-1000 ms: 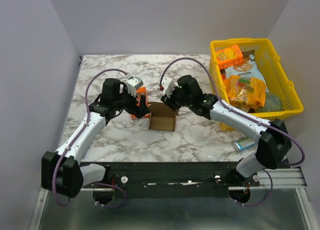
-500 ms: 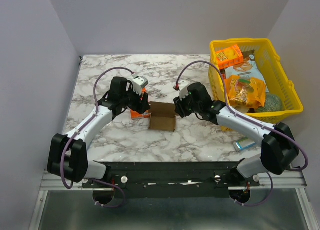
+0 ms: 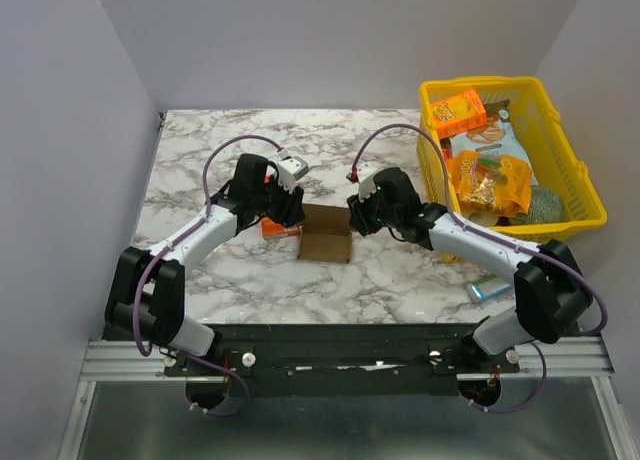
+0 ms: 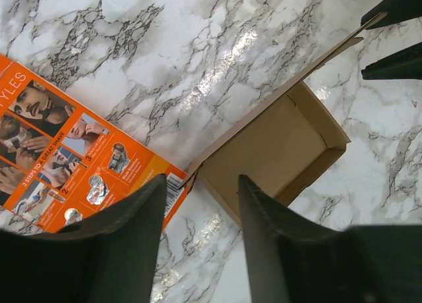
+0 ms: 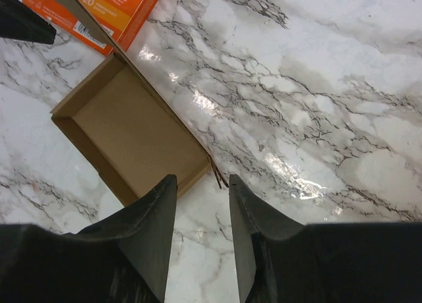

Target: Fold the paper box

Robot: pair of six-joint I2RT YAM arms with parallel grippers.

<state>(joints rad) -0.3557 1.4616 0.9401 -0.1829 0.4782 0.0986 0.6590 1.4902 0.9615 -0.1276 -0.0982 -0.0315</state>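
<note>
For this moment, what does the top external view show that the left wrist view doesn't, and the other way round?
Only the top external: both arms whole, the yellow basket of snacks at the right, and a small packet near the table's front edge.
Only the left wrist: the pictures and barcode printed on the orange box, and the left tool open, with the near corner of the paper box's raised flap in its gap.
Both: the paper box lying open side up on the marble table, the orange box beside it, and the right tool at its opposite end.
</note>
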